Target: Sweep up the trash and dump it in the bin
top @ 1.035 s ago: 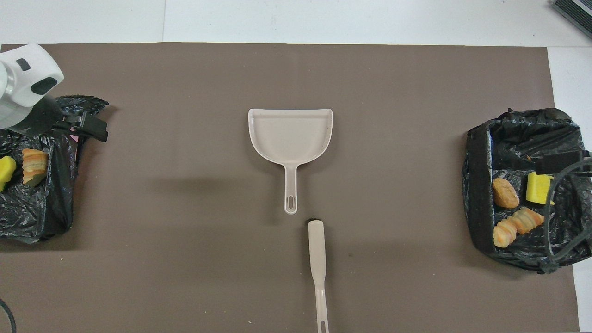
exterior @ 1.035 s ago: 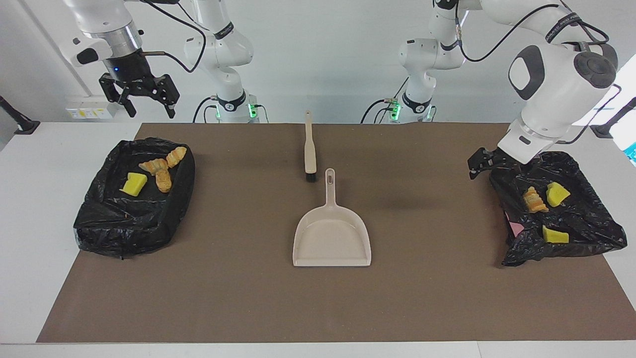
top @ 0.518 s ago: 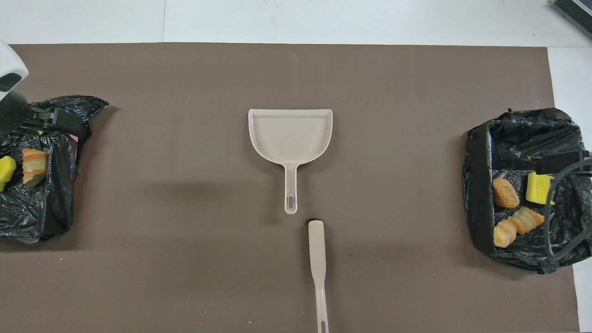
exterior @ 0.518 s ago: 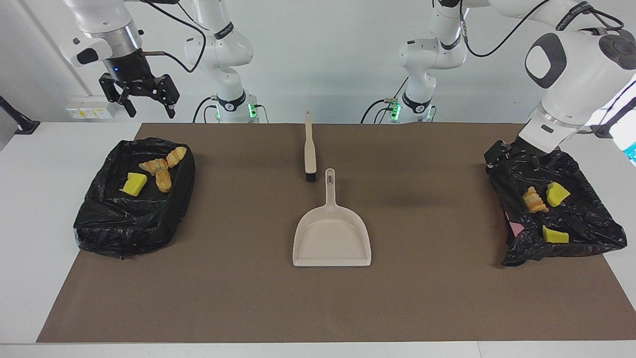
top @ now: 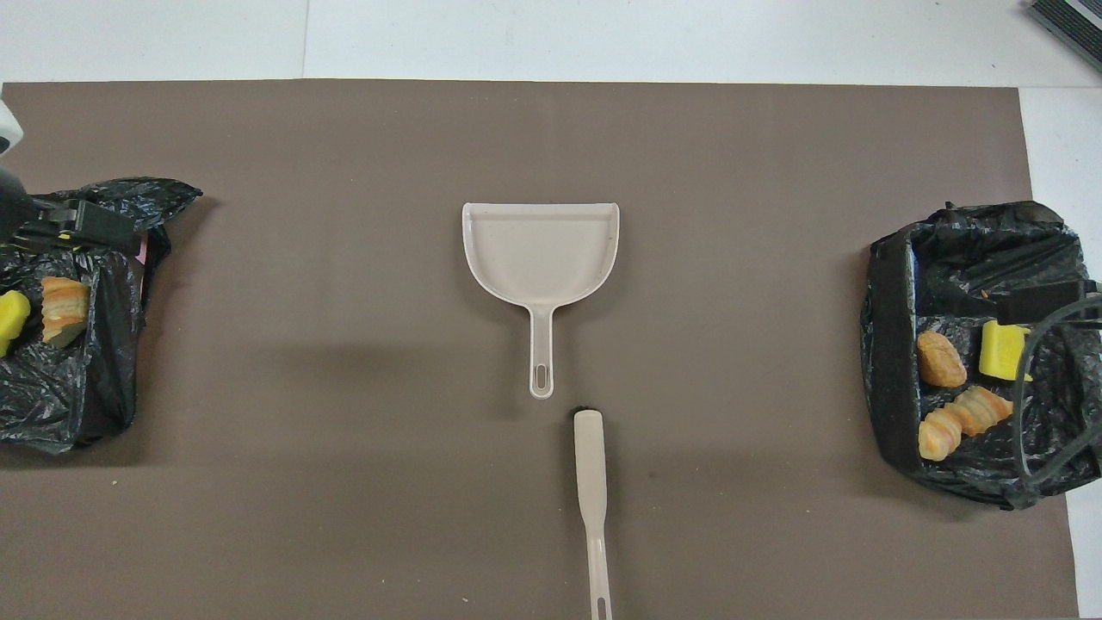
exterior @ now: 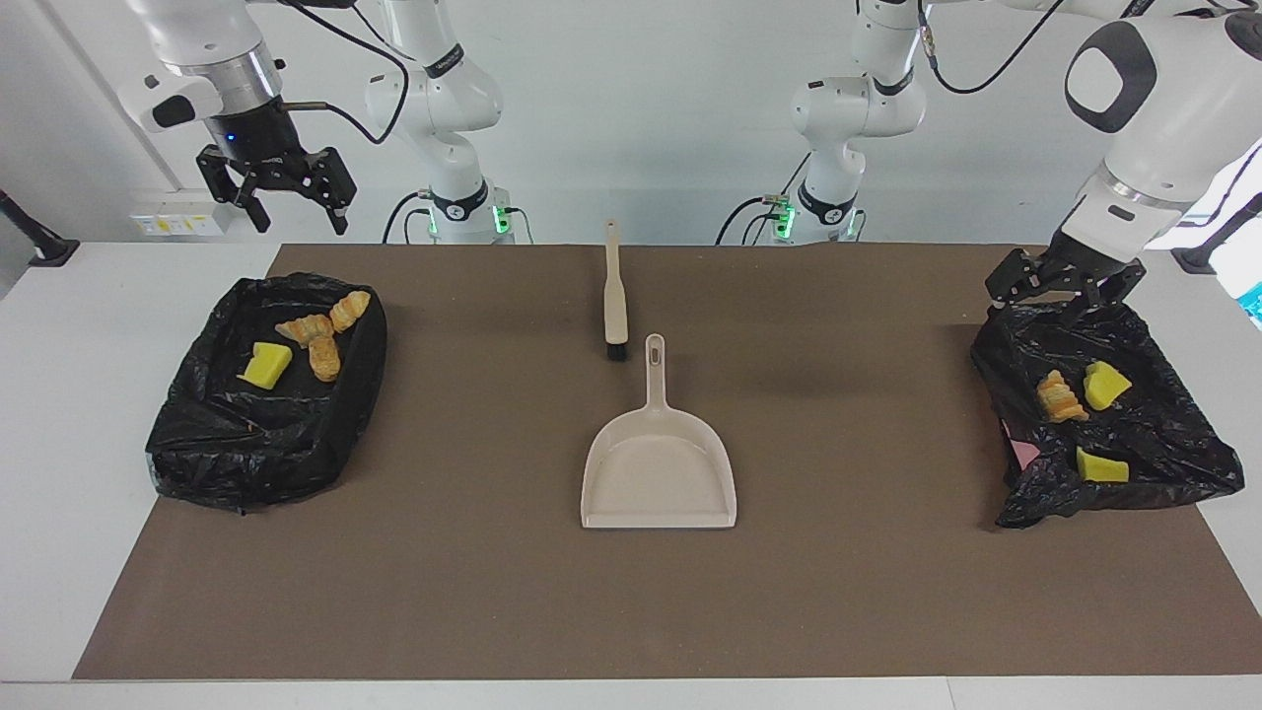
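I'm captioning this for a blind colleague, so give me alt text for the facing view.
All the trash lies in two black-lined bins, one at each end of a brown mat, with an empty beige dustpan and brush between them. Both end effectors are open and hold nothing: left over its bin's rim, right raised above the other.

Robotics lab, staged test bench. Two white arms [exterior: 439, 108] bolted at one long edge of a white table [exterior: 59, 414], green status lights at their bases, loose black cables looping off the joints. Bare white wall, a socket strip [exterior: 182, 225] on it. A brown mat [exterior: 493, 592] covers the tabletop; a dustpan [exterior: 659, 473] lies at its middle with a brush [exterior: 615, 291] just beside its handle, on the robots' side. Two bag-lined bins [exterior: 266, 434] with foam scraps sit well apart from the dustpan, one toward each end.
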Controlling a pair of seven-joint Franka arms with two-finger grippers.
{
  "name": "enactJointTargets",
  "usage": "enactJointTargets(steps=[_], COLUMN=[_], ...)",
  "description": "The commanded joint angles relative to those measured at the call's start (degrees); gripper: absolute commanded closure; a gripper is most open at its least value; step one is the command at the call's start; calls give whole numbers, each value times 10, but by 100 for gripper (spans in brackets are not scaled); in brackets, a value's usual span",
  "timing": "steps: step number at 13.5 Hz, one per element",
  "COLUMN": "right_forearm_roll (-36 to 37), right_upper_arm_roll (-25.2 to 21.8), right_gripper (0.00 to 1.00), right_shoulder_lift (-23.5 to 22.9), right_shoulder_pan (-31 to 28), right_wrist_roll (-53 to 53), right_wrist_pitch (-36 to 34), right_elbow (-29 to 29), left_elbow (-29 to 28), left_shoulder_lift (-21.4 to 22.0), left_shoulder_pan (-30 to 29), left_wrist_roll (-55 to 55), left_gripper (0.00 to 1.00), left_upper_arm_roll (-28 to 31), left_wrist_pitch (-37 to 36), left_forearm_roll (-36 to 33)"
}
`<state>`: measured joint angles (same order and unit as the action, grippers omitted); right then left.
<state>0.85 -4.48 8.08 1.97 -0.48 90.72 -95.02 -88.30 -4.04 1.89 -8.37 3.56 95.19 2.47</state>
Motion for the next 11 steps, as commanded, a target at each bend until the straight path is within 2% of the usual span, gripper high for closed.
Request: enactJointTargets(steps=[1,11], right_forearm_roll=[-2,-2], right_upper_arm_roll=[0,1], right_gripper=[0,0], right_shoulder_lift=[1,0], right_shoulder_pan=[-3,-3], right_wrist_roll=[11,11], right_wrist_pitch=[6,6], right_elbow=[-2,-2], left_elbow=[-12,-5], left_shoulder_lift=[28,35], left_shoulder_pan=[-18,-21], left_wrist_roll=[-34,-1], left_gripper=[0,0], left_upper_arm_roll=[-2,-4], left_wrist_pitch=[-22,-55], left_forearm_roll=[5,3])
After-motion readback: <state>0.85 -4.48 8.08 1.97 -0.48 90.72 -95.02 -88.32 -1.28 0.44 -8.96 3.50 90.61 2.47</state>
